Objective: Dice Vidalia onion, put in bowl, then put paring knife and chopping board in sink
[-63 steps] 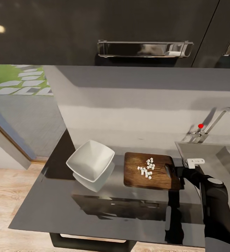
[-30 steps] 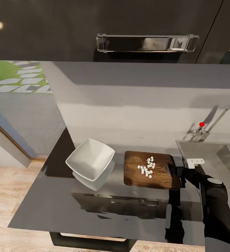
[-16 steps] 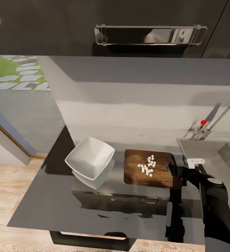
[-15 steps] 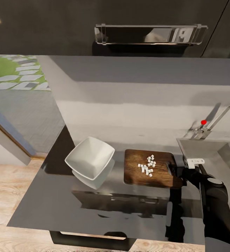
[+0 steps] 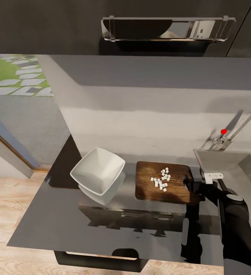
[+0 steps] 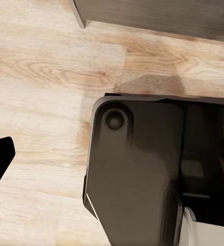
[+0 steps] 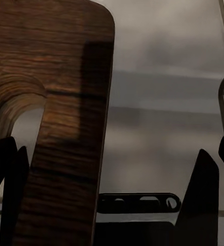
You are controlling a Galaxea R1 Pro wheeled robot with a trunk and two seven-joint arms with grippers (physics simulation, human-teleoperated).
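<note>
1. Right gripper (image 5: 192,186) sits at the chopping board's (image 5: 148,187) right end by the handle slot; in the right wrist view its fingers (image 7: 206,200) stand apart, one on each side of the board's edge, and whether they touch it I cannot tell.
2. Bowl (image 5: 98,170) rests near the countertop's (image 5: 56,214) left edge, just beside the board.
3. Diced onion (image 5: 161,180) lies mid-board.
4. Black right arm (image 5: 236,225) reaches forward along the sink's (image 5: 217,162) near left corner.
5. Left gripper's state cannot be told.

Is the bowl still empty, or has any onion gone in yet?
Empty. The bowl shows a bare white inside; the diced onion sits on the chopping board.
</note>
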